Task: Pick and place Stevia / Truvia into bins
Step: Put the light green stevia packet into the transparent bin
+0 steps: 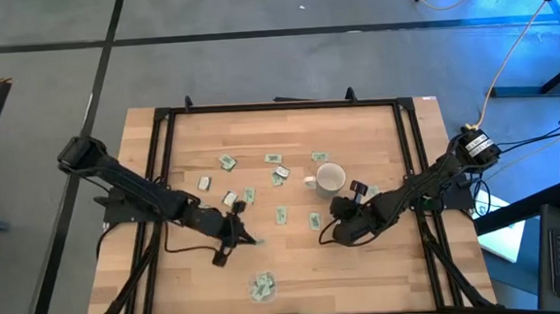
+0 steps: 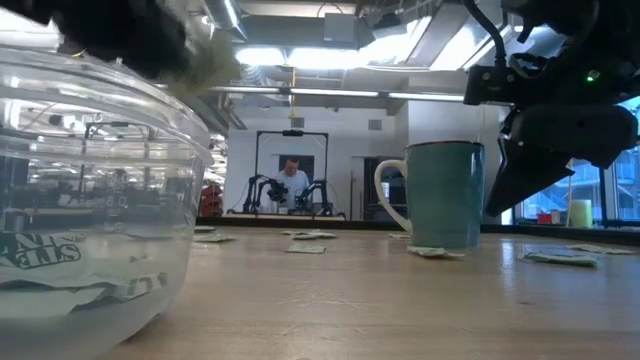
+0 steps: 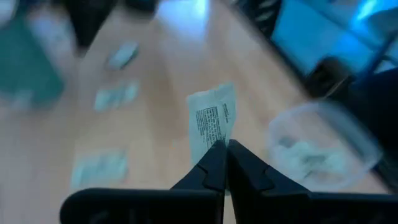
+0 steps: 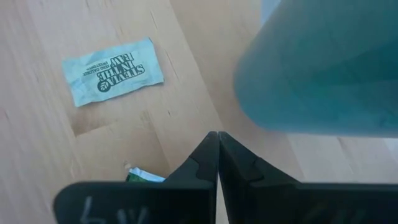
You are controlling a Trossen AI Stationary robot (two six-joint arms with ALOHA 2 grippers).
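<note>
**Many little packets, one pinched**

Many small green and white packets (image 1: 227, 162) lie spread over the middle of the wooden table (image 1: 384, 267). Some sit near the teal mug (image 1: 330, 178), and one lies flat just beside the mug in the right wrist view (image 4: 112, 70).

The left gripper (image 1: 244, 237) is over the near left part of the table. Its two fingers are pressed together on one packet (image 3: 212, 118). The packet stands up from the fingertips (image 3: 217, 155), lifted off the wood. The printed side faces the camera.

The clear round dish (image 1: 262, 288) sits near the front edge of the table, close to the left gripper. A few packets already lie inside it. In the low view the dish (image 2: 90, 200) fills the left side, and you can see packets lying on its bottom.

The right gripper (image 1: 335, 233) is just in front of the mug. Its fingers (image 4: 205, 162) are pressed together and hold nothing. A green bit of another packet (image 4: 144, 177) peeks out beside them.

Far behind the table a person (image 2: 292, 180) sits at another set of arms.
</note>
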